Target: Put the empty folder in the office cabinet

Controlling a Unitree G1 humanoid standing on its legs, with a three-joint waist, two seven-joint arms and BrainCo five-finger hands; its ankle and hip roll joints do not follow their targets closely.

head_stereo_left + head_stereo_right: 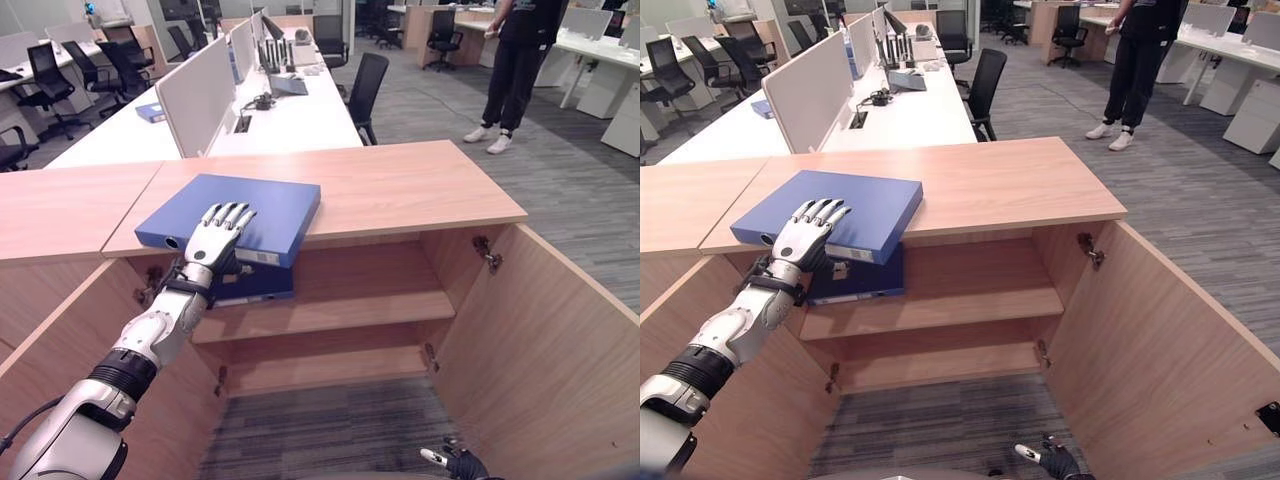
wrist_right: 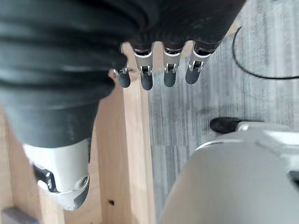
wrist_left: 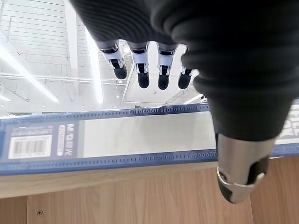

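Note:
A blue folder (image 1: 275, 205) lies flat on the wooden cabinet top (image 1: 410, 185), its spine (image 3: 140, 135) overhanging the front edge. My left hand (image 1: 220, 232) rests on it with straight fingers (image 3: 142, 77) spread over the cover, and the thumb (image 3: 240, 177) hangs below the spine in front of the cabinet. A second blue folder (image 1: 255, 283) lies on the upper shelf (image 1: 350, 310) just under that hand. My right hand (image 1: 455, 462) hangs low near the floor, fingers (image 2: 168, 74) relaxed and holding nothing.
Both cabinet doors stand open; the right door (image 1: 545, 340) swings out toward me. A lower shelf (image 1: 330, 365) is bare. Behind the cabinet are white desks with a partition (image 1: 195, 95) and a black chair (image 1: 365, 90). A person (image 1: 515, 70) stands at the back right.

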